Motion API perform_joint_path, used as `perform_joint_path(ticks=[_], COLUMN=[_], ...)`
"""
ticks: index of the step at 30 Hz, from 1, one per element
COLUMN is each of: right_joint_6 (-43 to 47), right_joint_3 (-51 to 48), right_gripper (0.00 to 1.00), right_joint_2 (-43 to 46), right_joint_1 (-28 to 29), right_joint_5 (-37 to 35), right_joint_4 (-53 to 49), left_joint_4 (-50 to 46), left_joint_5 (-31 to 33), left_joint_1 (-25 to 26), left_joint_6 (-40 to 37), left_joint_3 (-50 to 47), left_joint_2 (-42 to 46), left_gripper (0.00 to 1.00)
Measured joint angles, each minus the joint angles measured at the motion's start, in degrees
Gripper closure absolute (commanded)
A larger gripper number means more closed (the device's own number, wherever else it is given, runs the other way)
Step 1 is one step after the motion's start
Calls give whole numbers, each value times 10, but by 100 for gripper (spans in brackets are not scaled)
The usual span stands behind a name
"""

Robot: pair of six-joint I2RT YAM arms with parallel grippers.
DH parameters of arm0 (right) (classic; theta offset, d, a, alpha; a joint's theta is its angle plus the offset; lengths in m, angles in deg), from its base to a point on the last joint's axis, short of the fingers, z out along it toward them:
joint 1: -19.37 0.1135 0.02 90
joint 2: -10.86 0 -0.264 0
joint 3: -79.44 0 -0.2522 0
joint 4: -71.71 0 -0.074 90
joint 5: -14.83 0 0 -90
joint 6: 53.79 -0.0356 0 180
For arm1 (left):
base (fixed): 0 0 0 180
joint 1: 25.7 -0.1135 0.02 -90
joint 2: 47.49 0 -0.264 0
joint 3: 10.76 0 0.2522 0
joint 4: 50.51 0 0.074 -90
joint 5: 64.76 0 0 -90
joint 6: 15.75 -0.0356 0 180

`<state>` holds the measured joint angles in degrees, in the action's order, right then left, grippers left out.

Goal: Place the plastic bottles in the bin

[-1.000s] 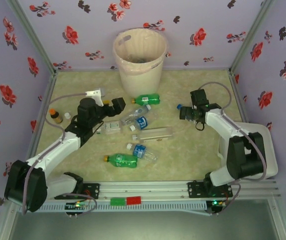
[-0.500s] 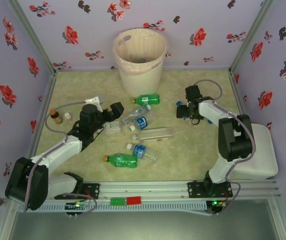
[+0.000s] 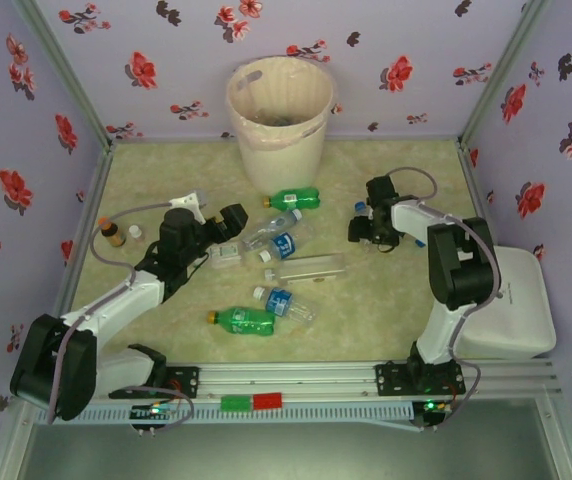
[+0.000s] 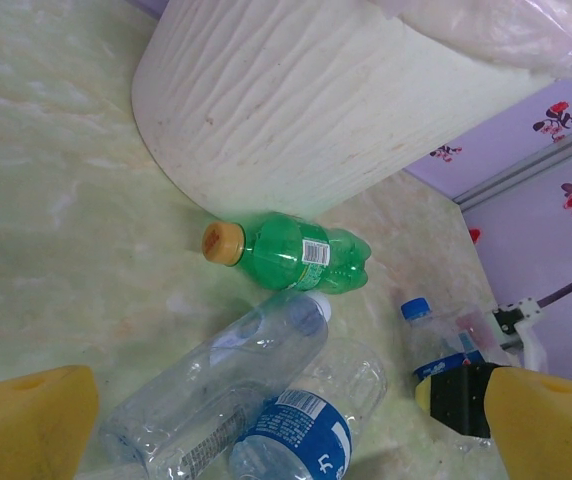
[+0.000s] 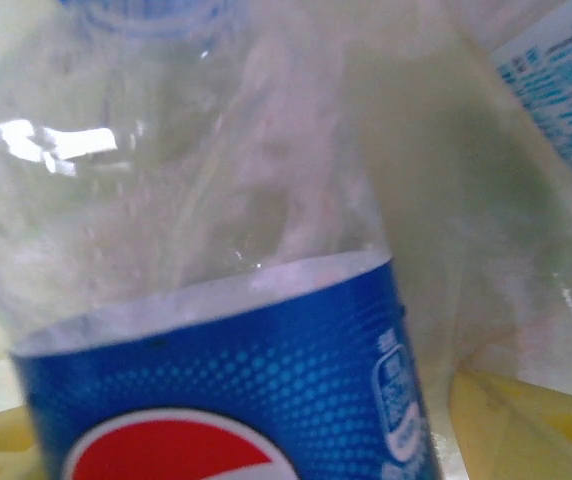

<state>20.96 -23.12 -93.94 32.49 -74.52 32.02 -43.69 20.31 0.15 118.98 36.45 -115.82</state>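
Two robot arms reach over a pale green marbled desk, purple floral walls around. Nearest the arm bases, a green bottle w/ yellow cap lies on its side, just beside a clear bottle w/ blue label. Further in, a long clear bottle lies across the middle. At centre-left the left fingers are spread fully wide, holding nothing, beside a pair of clear crushed bottles; left wrist view shows that pair lying between the yellow pads, one w/ a blue label. An amber bottle sits near the left wall. At centre-right the right fingers sit either side of a blue-capped Pepsi bottle on the desk; its label lies between them, but can't tell if they press it or stand just off. Beyond, a second green bottle lies on its side just beside the foot of the bin. That bin stands upright at the far wall, centre, thin liner over its rim.
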Motion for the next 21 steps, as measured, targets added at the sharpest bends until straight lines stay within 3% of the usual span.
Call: perform_joint_path(ticks=[11, 21], right_joint_6=[-13, -19], right_joint_3=[4, 3], right_gripper=[45, 50], right_joint_2=[-1, 49], right_joint_1=[-4, -4], right_joint_5=[10, 32], right_joint_4=[3, 1], left_joint_4=[0, -1], left_joint_5=[4, 13], left_joint_1=[0, 0], left_joint_6=[0, 0], left_joint_3=[0, 0], left_joint_2=[5, 5], left_gripper=[1, 0])
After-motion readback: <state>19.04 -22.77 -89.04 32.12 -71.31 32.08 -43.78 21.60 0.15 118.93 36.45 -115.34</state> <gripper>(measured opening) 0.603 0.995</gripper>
